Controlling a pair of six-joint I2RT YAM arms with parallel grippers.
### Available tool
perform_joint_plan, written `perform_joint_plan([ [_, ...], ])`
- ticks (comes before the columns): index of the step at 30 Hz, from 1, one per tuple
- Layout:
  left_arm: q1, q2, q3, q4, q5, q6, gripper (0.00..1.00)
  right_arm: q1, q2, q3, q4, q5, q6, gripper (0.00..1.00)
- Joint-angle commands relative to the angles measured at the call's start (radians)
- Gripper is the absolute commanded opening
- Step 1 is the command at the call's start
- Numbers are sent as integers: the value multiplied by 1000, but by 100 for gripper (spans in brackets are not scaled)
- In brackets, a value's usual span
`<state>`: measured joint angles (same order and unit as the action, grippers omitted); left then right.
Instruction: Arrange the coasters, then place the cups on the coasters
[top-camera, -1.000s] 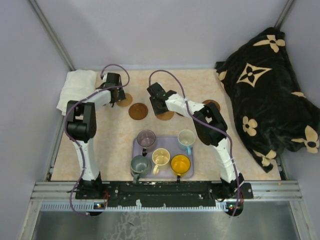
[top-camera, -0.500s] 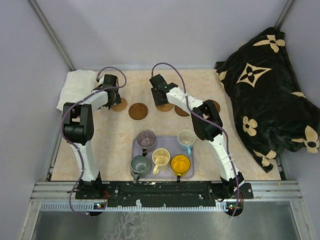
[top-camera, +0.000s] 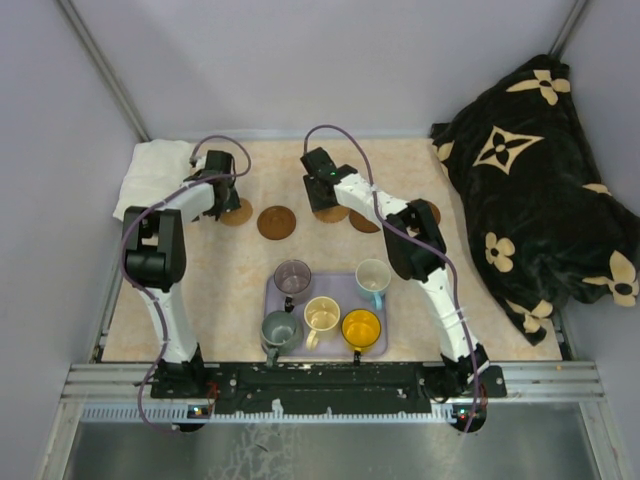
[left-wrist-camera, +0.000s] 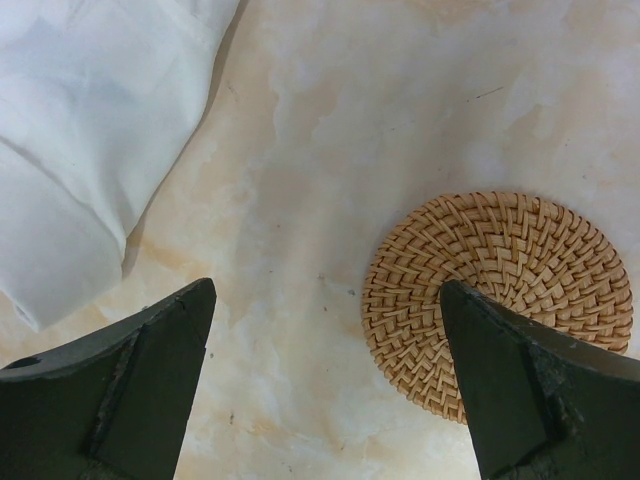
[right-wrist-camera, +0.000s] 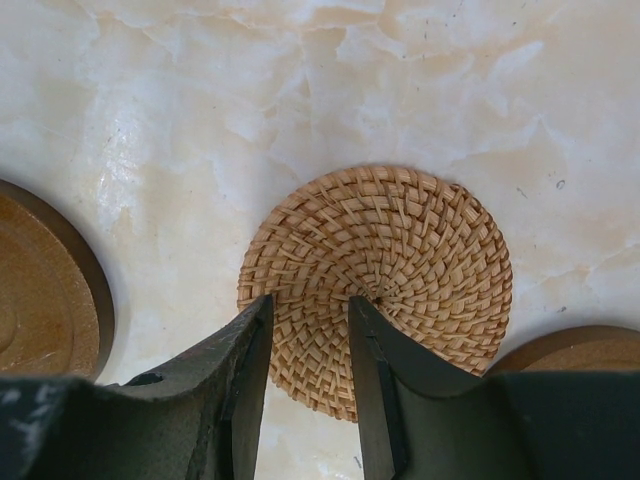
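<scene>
From above, five coasters (top-camera: 277, 222) lie in a loose row across the far side of the table (top-camera: 220, 290), the last partly behind the right arm. All five cups (top-camera: 322, 315) sit on the tray (top-camera: 333, 285), so the arranging looks barely started and no cup is placed yet. At the left wrist, the left gripper (left-wrist-camera: 325, 290) hangs with fingers wide apart, one tip overlapping a woven coaster (left-wrist-camera: 497, 290) near a white cloth (left-wrist-camera: 90, 130). At the right wrist, the right gripper (right-wrist-camera: 310, 305) has its fingers nearly together over another woven coaster (right-wrist-camera: 400, 260) between two brown coasters (right-wrist-camera: 40, 290); whether they pinch it, I cannot tell.
</scene>
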<state>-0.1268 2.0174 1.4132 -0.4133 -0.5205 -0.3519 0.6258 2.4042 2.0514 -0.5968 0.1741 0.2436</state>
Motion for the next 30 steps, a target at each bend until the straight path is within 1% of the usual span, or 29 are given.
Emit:
perform_joint_plan([
  [1,16,-8,-14,-112,-1,4,99,19,-50,-15,-13,-20,-20,38],
  [7,15,-100,-52,-24,21,23,99,41,-58,-5,-10,-19,-29,38],
  [12,14,-147,-47,42,77,40,99,48,-70,4,-19,-4,-29,38],
  [19,15,-160,0,47,138,44,99,52,-110,-27,-24,13,-16,38],
  [21,14,-185,-25,58,168,42,99,54,-124,-52,-21,15,-6,38],
  [24,11,-236,-105,100,213,46,99,55,-140,-95,-8,10,5,38],
  [30,-27,-306,-210,126,257,39,99,63,-156,-132,28,2,3,38],
])
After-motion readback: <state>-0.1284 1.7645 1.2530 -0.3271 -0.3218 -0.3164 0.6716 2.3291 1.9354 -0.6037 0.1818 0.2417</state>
